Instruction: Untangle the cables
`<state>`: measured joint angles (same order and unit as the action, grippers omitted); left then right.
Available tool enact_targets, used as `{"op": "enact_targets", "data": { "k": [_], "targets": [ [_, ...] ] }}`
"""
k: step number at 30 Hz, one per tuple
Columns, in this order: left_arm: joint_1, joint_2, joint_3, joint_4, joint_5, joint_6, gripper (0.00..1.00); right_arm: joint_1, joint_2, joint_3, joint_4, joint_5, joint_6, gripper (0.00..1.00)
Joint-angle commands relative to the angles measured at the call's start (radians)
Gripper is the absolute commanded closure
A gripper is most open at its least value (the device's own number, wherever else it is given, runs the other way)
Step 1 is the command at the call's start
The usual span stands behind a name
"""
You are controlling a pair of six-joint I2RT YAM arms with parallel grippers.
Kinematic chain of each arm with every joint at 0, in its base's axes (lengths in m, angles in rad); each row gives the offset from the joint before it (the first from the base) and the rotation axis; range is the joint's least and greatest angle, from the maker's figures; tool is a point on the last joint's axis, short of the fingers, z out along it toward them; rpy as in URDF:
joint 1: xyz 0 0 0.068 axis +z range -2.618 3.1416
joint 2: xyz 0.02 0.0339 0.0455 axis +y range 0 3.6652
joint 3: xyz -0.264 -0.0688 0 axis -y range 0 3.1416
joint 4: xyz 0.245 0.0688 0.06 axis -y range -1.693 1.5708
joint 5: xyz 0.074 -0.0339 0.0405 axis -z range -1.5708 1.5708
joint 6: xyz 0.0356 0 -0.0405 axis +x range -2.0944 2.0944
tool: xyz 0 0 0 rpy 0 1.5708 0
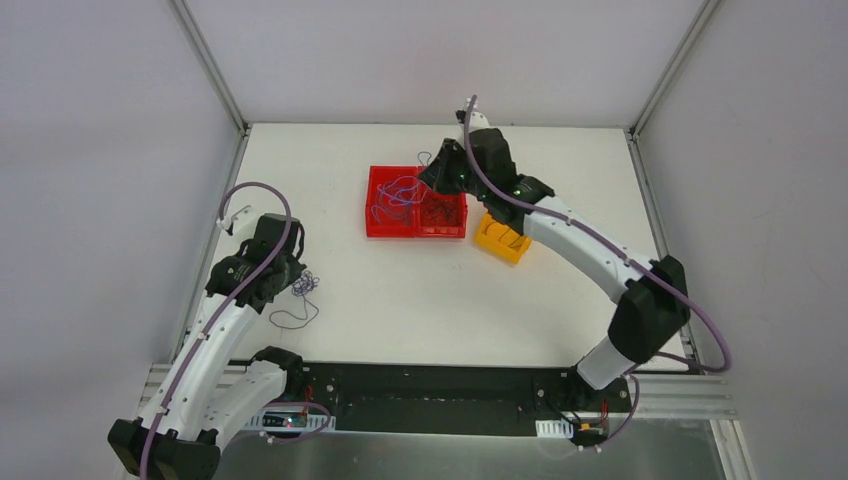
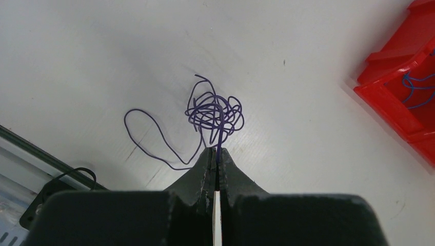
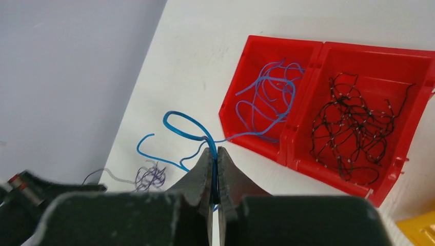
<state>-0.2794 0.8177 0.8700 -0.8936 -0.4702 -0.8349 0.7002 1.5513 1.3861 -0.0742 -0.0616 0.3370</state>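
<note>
A thin purple cable lies on the table as a small knotted bundle (image 2: 214, 114) with a loose loop (image 2: 149, 134) to its left. My left gripper (image 2: 217, 150) is shut on a strand of this bundle; it also shows in the top view (image 1: 293, 278), next to the bundle (image 1: 305, 285). My right gripper (image 3: 214, 150) is shut on a blue cable (image 3: 179, 123) and holds it above the table; its far end trails into the red tray's left compartment (image 3: 272, 95). In the top view the right gripper (image 1: 435, 178) hangs over the tray's far side.
The red two-compartment tray (image 1: 415, 233) holds blue cables (image 1: 398, 193) on the left and a black tangle (image 3: 354, 133) on the right. A yellow bin (image 1: 500, 238) stands at its right. The tray's corner (image 2: 390, 102) shows in the left wrist view.
</note>
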Motion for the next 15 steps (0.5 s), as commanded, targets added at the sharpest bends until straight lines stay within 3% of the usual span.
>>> {"op": "enact_targets", "data": {
  "k": [1,15],
  "targets": [
    [0.012,-0.009,-0.012,0.048,0.067,0.046,1.00,0.022,0.141,0.134,0.027,0.169,-0.070,1.00],
    [0.011,-0.007,-0.033,0.083,0.143,0.066,1.00,0.093,0.681,0.556,-0.237,0.397,-0.160,1.00]
  ]
}}
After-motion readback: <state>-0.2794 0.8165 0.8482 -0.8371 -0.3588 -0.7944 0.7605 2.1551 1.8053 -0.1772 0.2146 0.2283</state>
